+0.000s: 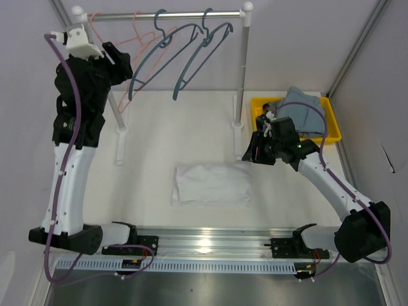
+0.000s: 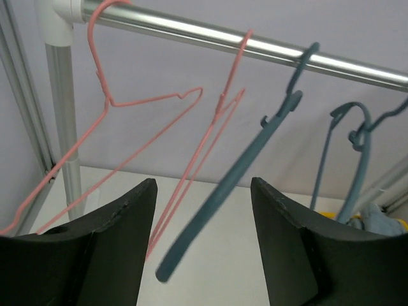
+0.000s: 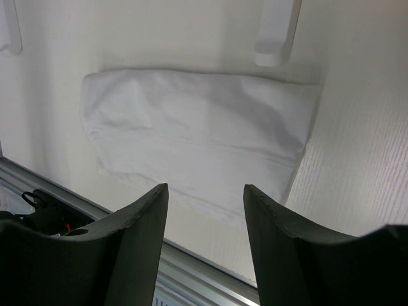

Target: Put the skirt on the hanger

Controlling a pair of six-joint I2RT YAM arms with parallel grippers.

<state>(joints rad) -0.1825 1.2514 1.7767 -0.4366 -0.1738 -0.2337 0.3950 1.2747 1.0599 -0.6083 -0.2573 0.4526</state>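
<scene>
The white skirt [image 1: 212, 185] lies folded flat on the table; the right wrist view shows it [image 3: 197, 137] just beyond the fingers. Two teal hangers [image 1: 159, 54] and pink wire hangers [image 1: 121, 38] hang on the rail [image 1: 159, 14]. My left gripper [image 1: 122, 60] is raised at the rail's left end and open. In the left wrist view one teal hanger's arm [image 2: 223, 191] hangs between the spread fingers of the left gripper [image 2: 204, 185], touching neither. My right gripper [image 1: 252, 153] hovers open at the skirt's right edge, and the right wrist view shows the right gripper [image 3: 206, 189] empty.
A yellow bin [image 1: 334, 118] at the back right holds grey-blue clothes [image 1: 303, 108]. The rack's white post [image 1: 241, 70] stands beside it, with a rack foot [image 3: 275, 32] near the skirt. A metal rail [image 1: 210, 242] runs along the near table edge.
</scene>
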